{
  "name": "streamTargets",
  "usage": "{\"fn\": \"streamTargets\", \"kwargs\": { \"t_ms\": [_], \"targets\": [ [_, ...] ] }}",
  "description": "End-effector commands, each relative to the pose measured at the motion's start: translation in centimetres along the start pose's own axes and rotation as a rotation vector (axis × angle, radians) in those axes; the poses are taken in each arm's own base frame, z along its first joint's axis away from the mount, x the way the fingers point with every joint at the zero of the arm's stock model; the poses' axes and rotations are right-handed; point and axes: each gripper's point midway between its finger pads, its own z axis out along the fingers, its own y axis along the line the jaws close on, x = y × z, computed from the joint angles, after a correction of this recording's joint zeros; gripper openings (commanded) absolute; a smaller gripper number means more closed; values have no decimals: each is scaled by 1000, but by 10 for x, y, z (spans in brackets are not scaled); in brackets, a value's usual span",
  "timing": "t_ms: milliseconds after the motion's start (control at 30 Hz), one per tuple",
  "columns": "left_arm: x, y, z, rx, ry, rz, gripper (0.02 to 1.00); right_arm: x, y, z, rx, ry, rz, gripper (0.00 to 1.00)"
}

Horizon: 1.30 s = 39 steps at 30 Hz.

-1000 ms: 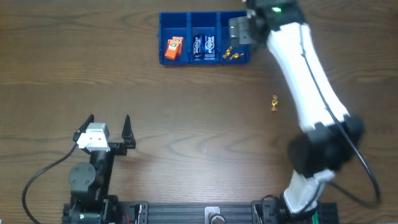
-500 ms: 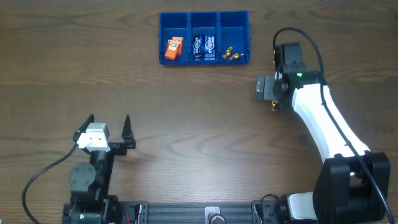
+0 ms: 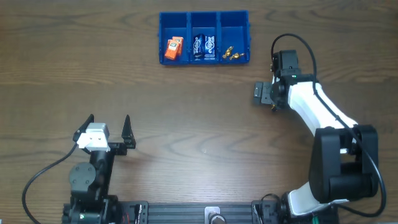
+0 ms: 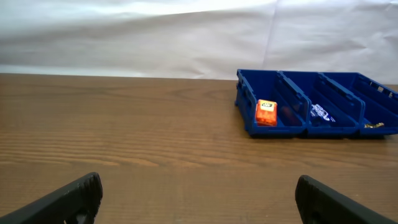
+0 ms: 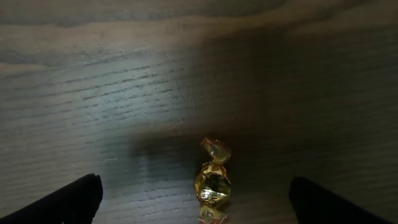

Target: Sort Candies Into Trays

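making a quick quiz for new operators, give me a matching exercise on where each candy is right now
Things
1. orange candy
2. dark blue candies
3. small gold candies
4. loose gold candy

Places
a. right compartment of the blue tray
b. on the bare table, between the open fingers of the right gripper
c. left compartment of the blue tray
d. middle compartment of the blue tray

Pairs: 1-c, 2-d, 3-a, 4-b
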Motion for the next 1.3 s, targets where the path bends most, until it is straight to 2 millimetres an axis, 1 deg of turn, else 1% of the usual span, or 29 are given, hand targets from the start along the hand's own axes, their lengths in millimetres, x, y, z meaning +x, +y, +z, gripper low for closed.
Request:
{"fn": "streamTargets", "kwargs": {
  "t_ms": [33,267,500,733,1133,1300],
  "targets": [
    [17,3,1,-12,51,14,998,8,-6,10,12,40,19,952],
    [17,3,1,-12,51,14,998,20,-9,16,24,94,18,886],
    [17,3,1,-12,51,14,998,24,-11,18,30,105,18,807],
    [17,3,1,-12,51,14,998,25,-13,19,33,112,24,737],
    [17,3,1,-12,51,14,998,23,-15,21,37,105,30,555],
    [17,3,1,-12,51,14,998,23,-16,23,40,105,30,522]
  ]
}}
